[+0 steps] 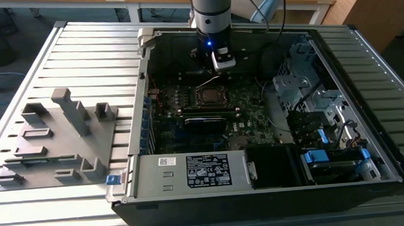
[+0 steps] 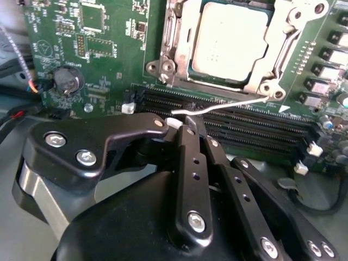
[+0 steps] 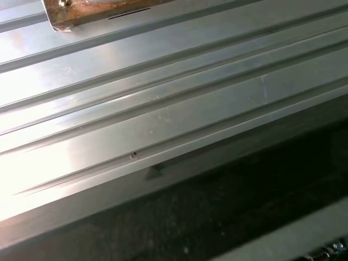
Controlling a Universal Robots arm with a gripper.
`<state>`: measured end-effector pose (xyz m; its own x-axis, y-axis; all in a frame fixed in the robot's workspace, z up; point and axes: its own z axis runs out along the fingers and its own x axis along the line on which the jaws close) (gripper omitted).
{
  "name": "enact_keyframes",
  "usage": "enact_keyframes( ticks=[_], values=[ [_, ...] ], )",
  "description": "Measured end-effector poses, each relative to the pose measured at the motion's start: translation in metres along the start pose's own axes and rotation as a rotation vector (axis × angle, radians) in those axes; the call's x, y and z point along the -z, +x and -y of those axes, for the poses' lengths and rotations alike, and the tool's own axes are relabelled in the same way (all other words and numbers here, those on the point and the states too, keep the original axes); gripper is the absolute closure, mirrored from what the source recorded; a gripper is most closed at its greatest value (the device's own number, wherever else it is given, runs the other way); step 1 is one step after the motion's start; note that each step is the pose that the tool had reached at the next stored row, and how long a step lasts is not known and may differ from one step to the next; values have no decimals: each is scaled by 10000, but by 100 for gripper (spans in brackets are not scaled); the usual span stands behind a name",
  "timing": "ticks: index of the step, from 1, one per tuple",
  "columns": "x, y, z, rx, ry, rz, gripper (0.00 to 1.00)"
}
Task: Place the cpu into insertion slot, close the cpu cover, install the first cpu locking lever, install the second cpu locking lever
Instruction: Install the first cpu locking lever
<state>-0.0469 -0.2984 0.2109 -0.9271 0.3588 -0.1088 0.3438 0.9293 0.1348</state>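
Note:
The cpu (image 2: 231,41), grey and square, lies in the insertion slot (image 1: 210,96) on the green board. The silver cpu cover (image 2: 285,32) lies flat around it. One thin silver locking lever (image 2: 228,106) sticks out from the socket's corner over the black memory slots, and in the exterior view this lever (image 1: 207,82) shows as a pale line. My gripper (image 2: 190,122) is shut, its black tips right at the lever's hooked free end; I cannot tell whether they touch it. In the exterior view the gripper (image 1: 222,66) hangs inside the case just behind the socket.
The open computer case (image 1: 143,166) lies on a ribbed metal table (image 3: 163,109). A grey fixture block (image 1: 60,139) stands on the exterior view's left. Drive cages and cables (image 1: 311,98) crowd the case's right side. A round coin cell (image 2: 68,81) sits on the board.

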Motion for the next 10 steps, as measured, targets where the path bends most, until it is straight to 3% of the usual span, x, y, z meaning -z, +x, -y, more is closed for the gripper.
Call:
enact_keyframes(
  ticks=[2,10],
  values=[
    [34,-4,-5,-2,-12,-5,89],
    [37,27,-16,-3,-18,-8,89]
  ],
)
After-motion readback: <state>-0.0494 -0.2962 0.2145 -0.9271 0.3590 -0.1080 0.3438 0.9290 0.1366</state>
